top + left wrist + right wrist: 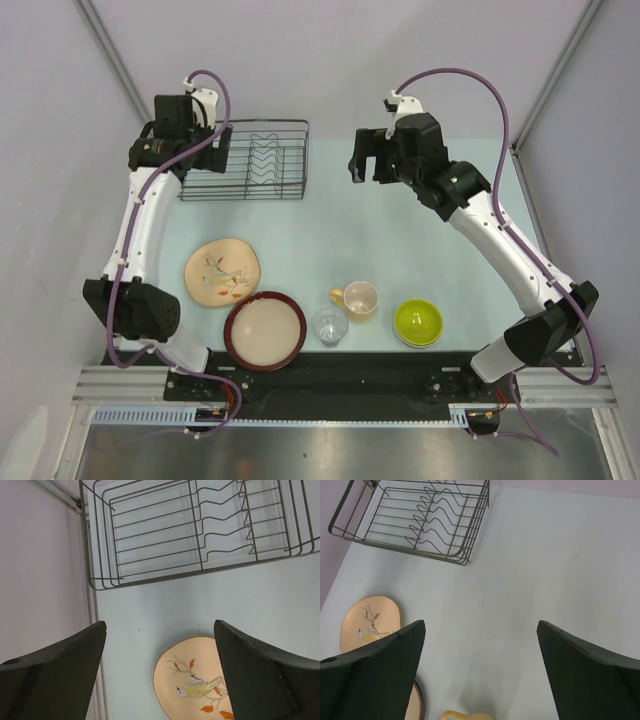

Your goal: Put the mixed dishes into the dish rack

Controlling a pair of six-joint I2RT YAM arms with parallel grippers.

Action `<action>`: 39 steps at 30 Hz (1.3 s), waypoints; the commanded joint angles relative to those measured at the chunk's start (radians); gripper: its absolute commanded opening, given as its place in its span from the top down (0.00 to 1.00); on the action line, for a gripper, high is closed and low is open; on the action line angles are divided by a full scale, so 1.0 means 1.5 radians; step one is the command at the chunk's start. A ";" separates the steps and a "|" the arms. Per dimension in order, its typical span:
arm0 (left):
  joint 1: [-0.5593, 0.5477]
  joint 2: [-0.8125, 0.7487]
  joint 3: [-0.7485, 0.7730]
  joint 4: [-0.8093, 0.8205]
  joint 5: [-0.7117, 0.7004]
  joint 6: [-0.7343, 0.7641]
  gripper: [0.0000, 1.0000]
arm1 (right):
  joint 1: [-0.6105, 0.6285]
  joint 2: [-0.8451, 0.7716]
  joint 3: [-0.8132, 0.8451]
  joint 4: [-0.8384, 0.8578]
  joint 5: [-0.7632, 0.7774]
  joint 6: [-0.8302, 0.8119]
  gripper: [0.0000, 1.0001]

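Dish rack hugs left wall; left gripper spread wide.

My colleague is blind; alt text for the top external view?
Dishes line the near edge of the table: floral plate, red-rimmed dish, glass, yellow mug, green bowl. The black wire dish rack, far left, is empty; left tool and right tool hover open.

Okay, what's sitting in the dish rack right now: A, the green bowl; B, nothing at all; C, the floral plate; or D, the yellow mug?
B: the rack shows only bare wire, while the plate, mug and bowl all sit on the table nearer the arm bases.
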State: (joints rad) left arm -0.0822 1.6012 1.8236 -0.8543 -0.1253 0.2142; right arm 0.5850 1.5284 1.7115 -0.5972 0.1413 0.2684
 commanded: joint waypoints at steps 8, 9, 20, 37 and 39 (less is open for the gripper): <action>0.000 0.150 0.151 0.062 -0.025 -0.029 0.04 | -0.010 -0.027 -0.015 0.012 -0.005 -0.008 0.00; -0.001 0.184 0.188 0.063 -0.030 -0.031 0.05 | -0.010 -0.031 -0.024 0.013 -0.003 -0.007 0.00; -0.026 0.382 0.360 0.087 -0.093 -0.052 0.06 | -0.033 -0.087 -0.088 0.025 -0.002 0.000 0.00; -0.045 0.471 0.264 0.112 -0.111 -0.115 0.07 | -0.071 -0.108 -0.132 0.014 -0.016 0.003 0.00; -0.048 0.477 0.246 0.106 -0.109 -0.119 0.07 | -0.075 -0.107 -0.134 0.015 -0.020 0.004 0.00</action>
State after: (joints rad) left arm -0.1486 2.2944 2.2204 -0.6960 -0.2783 0.0734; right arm 0.4881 1.3968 1.5143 -0.5938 0.1295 0.2695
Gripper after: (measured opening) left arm 0.928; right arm 0.995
